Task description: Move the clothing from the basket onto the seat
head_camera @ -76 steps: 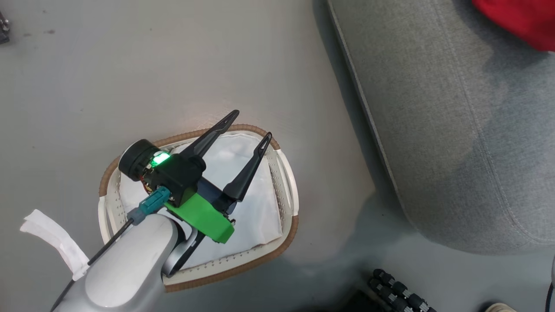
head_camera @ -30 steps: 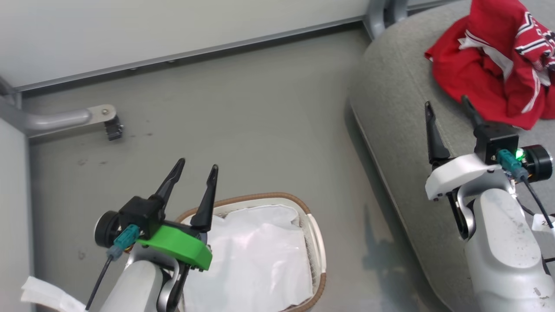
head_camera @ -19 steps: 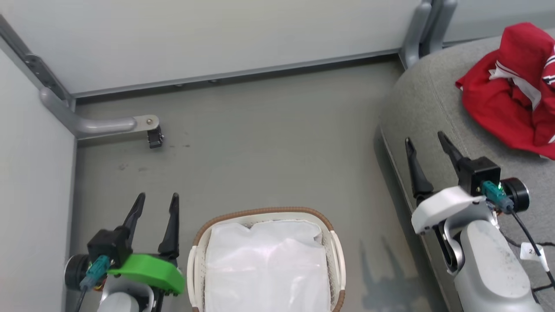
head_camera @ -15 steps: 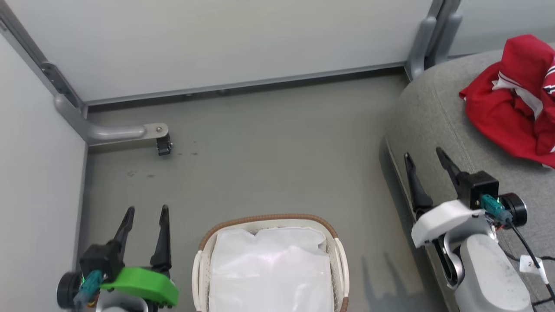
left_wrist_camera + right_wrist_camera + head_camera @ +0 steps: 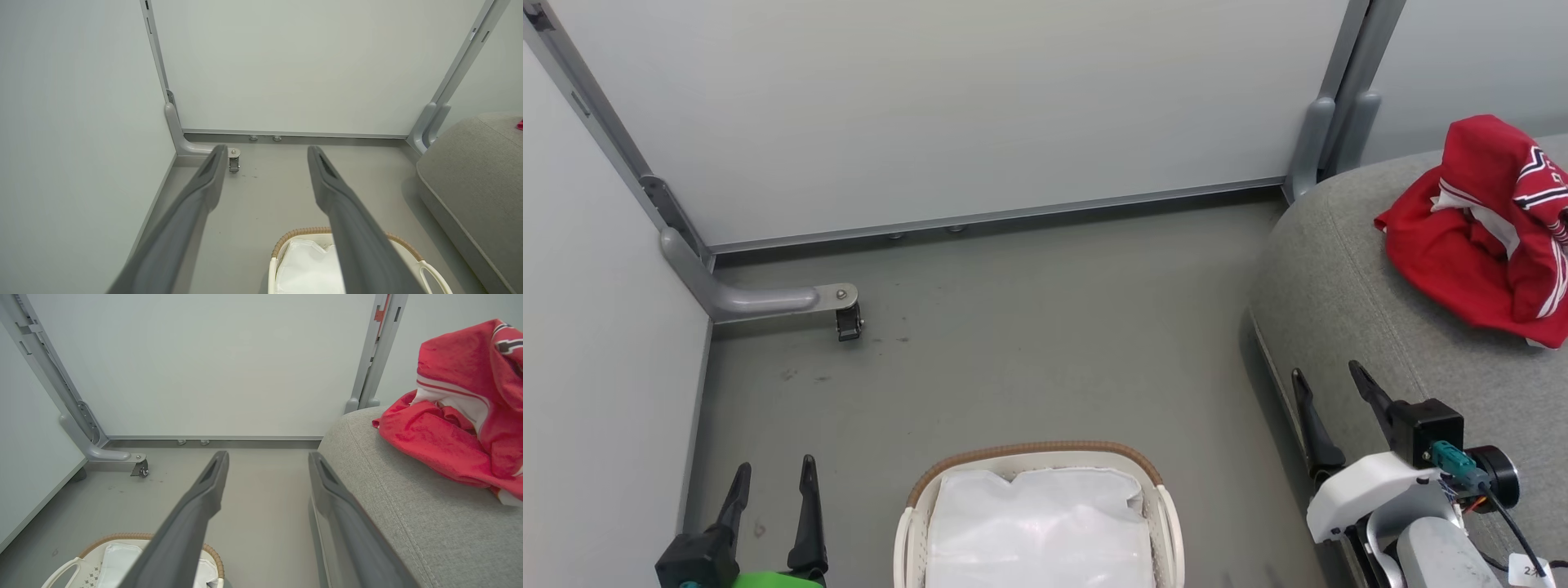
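Red jerseys (image 5: 1478, 237) lie heaped on the seat (image 5: 1339, 310), and white liner (image 5: 1037, 523) fills the basket (image 5: 1033, 452). Left gripper (image 5: 774, 469) and right gripper (image 5: 1326, 374) hang spread wide, empty. The danger is that another dip snags the liner, which looks loose.

A small caster (image 5: 848, 324) sits on grey floor (image 5: 1054, 327) below white panels (image 5: 972, 106).

Left gripper (image 5: 774, 469), left of the basket (image 5: 1033, 448), and right gripper (image 5: 1325, 371), to its right: jaws spread, empty, fingers pointing forward.
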